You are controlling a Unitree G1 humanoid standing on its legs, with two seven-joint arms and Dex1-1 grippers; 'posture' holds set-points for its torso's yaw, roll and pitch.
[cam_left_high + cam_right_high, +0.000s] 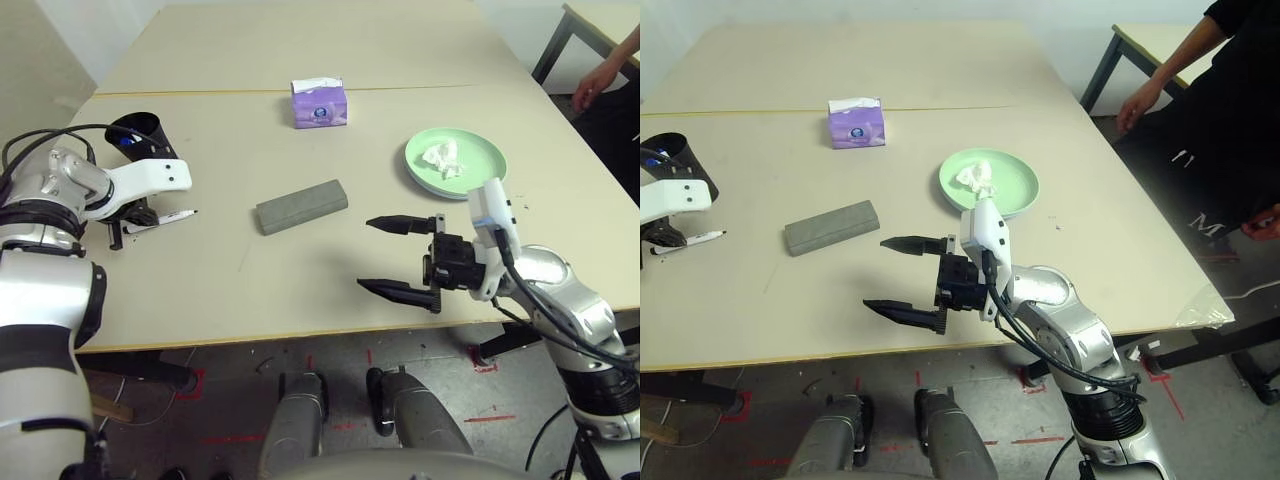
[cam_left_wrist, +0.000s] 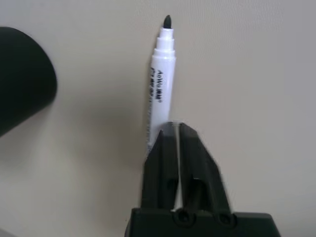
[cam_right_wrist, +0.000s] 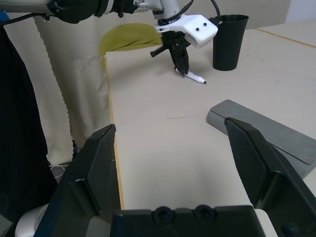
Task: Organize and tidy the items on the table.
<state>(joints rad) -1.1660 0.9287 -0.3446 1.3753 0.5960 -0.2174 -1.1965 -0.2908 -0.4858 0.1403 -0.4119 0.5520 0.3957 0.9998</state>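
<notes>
the left gripper (image 2: 178, 136) is holding its fingers shut beside a white marker (image 2: 160, 84) lying on the table (image 1: 300, 290), out at about nine o'clock from the grey case (image 1: 301, 206), with a black cup (image 1: 138, 135) just beyond it. the marker's tip is looking uncapped, though that is hard to be sure of. the right gripper (image 1: 400, 258) is hovering with its fingers wide apart and nothing between them, at about five o'clock from the case. the tissue (image 1: 440, 158) is sitting on the green plate (image 1: 480, 150), at two o'clock from the case. this looks like the pick-up of the marker; the next move is probably calling for opening the fingers and gripping it, a straight lift, then a short carry to the cup.
</notes>
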